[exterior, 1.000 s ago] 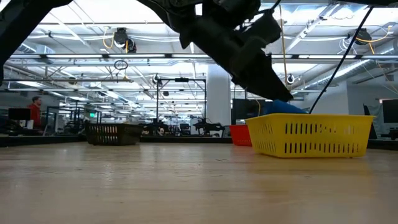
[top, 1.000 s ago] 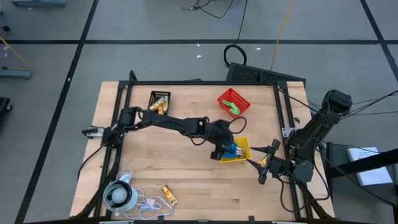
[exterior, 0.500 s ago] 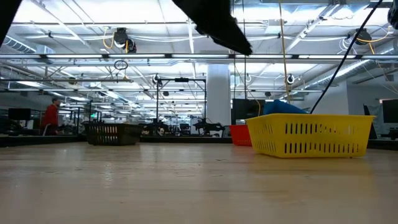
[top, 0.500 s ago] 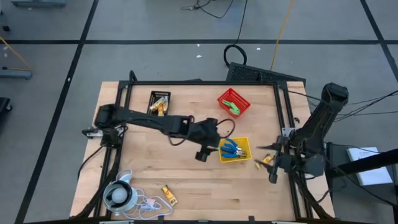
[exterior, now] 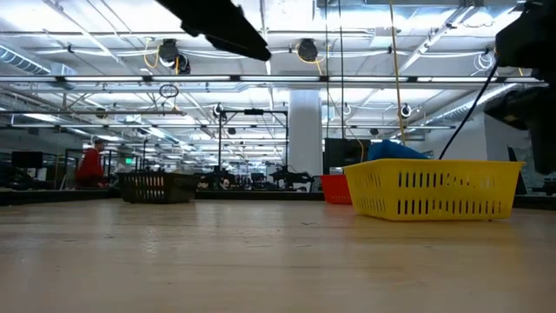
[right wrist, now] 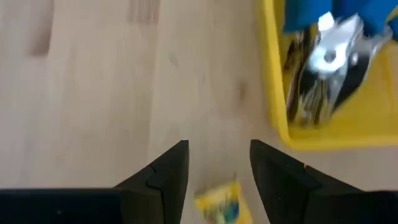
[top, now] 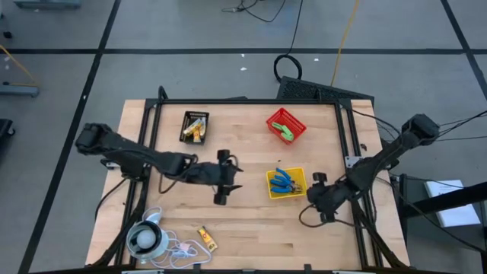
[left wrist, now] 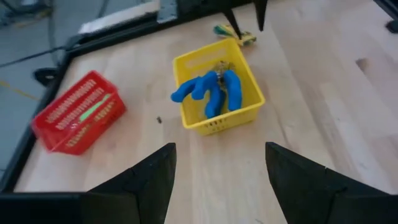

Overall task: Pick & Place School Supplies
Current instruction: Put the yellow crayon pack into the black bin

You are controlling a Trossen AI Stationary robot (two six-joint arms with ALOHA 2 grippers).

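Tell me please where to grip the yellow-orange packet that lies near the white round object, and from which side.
Grip the packet across its narrow width, near the middle, coming straight down from above. It lies flat on the table and looks long and thin, set diagonally, so turn the fingers across that line. Probably keep clear of the cord beside it.

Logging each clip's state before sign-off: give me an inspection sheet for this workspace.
Surface: wooden table, bare between bins.
Job's things: blue-handled tools in the yellow bin; green items in the red bin; yellow packets in the black bin; one yellow packet loose near the front edge, another by the right claw.
Clutter: white round object.
Grippers: left claw open, empty, away from the yellow bin; right claw open, empty, beside it.
Cables: white cord by the round object.
Surroundings: person in red far behind.
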